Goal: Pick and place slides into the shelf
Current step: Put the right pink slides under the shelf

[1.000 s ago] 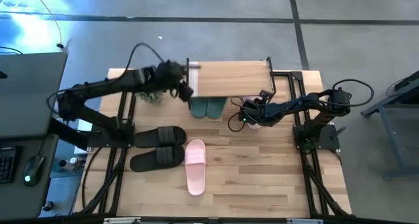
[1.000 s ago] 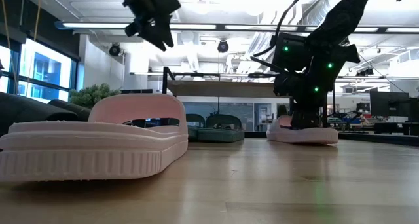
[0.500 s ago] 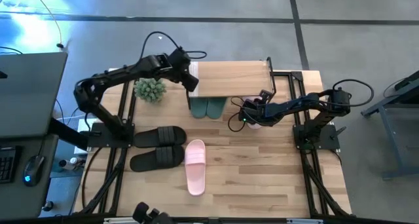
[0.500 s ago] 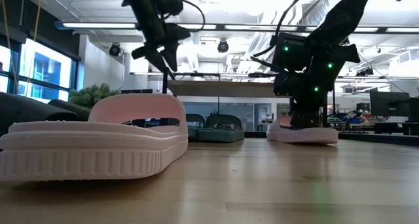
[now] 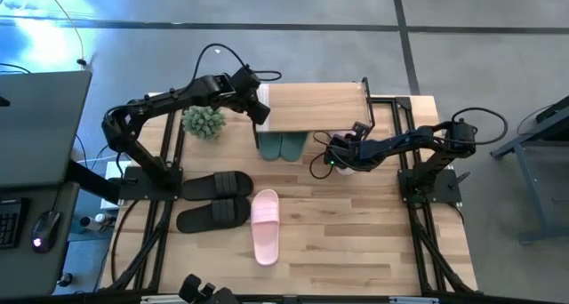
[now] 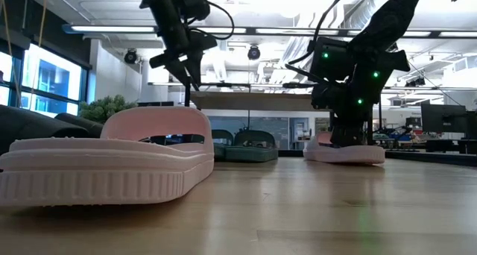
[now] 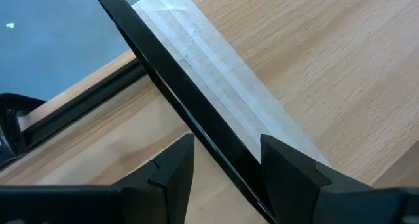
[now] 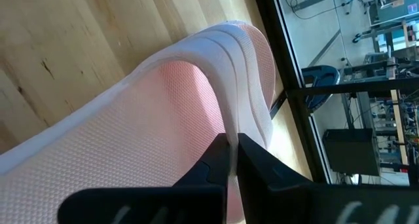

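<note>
The left gripper (image 5: 255,104) has swung in from beside the small plant (image 5: 204,122) and now sits at the near-left corner of the shelf (image 5: 316,108), barely moved over the last half second, its fingers apart and straddling the shelf's black frame bar (image 7: 196,129) without pinching it, so it looks to be steadying the rack. Just past it, the green slides (image 5: 282,146) sit tucked under the plank. Well in front of it on the table lie the black slides (image 5: 215,200) and one pink slide (image 5: 265,226), both untouched. Over on the right, the right gripper (image 5: 335,156) hasn't budged, fingers clamped tight on the strap of the other pink slide (image 8: 196,112) at the shelf's right end, seemingly being fed into its slot.
</note>
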Controlling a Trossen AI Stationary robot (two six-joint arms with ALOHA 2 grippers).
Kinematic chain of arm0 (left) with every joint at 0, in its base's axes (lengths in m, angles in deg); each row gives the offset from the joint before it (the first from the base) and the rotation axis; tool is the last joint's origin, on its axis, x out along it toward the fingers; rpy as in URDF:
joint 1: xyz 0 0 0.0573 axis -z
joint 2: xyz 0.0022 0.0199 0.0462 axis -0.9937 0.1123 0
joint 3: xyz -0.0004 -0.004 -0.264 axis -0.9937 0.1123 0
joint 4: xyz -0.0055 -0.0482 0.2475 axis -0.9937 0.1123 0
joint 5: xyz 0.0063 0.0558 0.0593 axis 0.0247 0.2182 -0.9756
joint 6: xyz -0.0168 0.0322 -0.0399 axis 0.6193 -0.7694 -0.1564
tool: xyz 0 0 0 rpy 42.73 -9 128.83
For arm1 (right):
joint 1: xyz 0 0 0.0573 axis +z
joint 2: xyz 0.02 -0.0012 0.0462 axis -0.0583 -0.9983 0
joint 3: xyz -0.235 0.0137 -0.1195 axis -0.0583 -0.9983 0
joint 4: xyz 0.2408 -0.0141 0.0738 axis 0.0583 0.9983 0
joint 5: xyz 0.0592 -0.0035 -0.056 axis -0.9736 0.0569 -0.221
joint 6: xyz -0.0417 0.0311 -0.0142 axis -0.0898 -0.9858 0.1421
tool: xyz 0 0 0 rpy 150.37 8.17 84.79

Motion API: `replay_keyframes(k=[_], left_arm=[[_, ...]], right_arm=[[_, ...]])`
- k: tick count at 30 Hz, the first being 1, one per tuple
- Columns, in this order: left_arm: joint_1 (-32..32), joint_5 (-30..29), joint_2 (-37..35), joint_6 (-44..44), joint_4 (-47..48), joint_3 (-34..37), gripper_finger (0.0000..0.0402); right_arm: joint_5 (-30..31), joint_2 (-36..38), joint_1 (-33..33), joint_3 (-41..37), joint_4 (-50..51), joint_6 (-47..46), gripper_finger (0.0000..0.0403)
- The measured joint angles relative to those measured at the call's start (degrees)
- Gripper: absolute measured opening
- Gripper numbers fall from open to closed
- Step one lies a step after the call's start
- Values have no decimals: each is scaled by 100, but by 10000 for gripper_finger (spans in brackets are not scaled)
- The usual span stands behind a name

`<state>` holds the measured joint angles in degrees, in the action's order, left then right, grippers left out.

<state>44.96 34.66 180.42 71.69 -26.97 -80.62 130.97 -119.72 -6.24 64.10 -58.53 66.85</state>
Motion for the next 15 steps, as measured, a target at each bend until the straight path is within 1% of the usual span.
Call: replay_keyframes(k=[15], left_arm=[[0,-15,0,47,52,-2,159]], right_arm=[[2,0,0,0,-2,26,5]])
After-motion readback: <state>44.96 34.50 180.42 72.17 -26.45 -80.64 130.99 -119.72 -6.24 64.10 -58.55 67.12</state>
